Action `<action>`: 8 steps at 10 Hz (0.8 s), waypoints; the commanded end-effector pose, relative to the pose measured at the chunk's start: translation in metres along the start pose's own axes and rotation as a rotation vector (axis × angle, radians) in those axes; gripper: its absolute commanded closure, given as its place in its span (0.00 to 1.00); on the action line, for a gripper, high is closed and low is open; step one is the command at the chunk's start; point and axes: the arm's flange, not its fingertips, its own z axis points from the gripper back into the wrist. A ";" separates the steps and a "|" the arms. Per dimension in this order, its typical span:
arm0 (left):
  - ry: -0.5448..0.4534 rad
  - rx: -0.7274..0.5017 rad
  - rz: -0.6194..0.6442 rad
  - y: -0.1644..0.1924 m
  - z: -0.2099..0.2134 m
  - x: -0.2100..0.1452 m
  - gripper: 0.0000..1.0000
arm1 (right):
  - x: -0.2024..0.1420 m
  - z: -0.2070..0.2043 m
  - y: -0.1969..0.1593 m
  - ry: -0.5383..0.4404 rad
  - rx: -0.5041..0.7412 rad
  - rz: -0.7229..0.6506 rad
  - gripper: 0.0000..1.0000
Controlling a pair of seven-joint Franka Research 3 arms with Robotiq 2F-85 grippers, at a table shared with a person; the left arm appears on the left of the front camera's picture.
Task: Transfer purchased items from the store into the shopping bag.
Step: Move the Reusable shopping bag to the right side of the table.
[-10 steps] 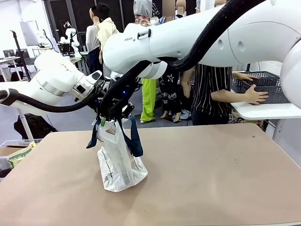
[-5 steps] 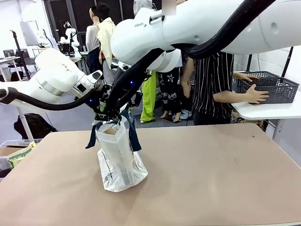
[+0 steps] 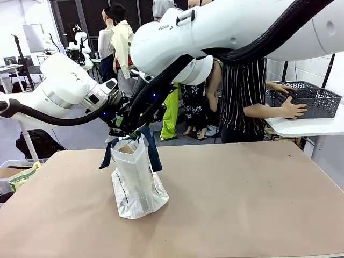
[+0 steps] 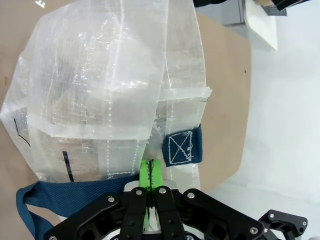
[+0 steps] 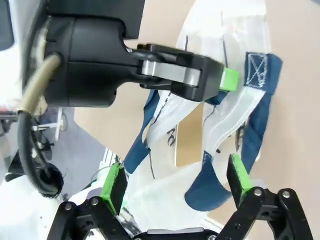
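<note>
My left gripper (image 4: 150, 192) pinches the shopping bag (image 3: 134, 180) rim; right gripper (image 5: 175, 180) gapes empty above. Snagging a strap could topple it.

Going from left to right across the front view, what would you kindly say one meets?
Left arm → shopping bag → person → basket.

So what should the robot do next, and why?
Probably lift the right pincer up and away from the shopping bag. It is open with nothing between its pads, and a tan packet already sits inside the bag. The left pincer, shut on the bag's rim, holds the mouth open.
</note>
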 end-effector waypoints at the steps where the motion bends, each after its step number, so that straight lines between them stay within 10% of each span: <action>1: -0.038 0.017 0.014 0.000 0.006 -0.004 1.00 | -0.023 0.024 -0.008 -0.091 0.004 -0.015 0.00; 8: -0.085 0.023 0.001 -0.002 0.031 -0.006 1.00 | -0.079 0.104 -0.068 -0.396 -0.020 -0.242 0.00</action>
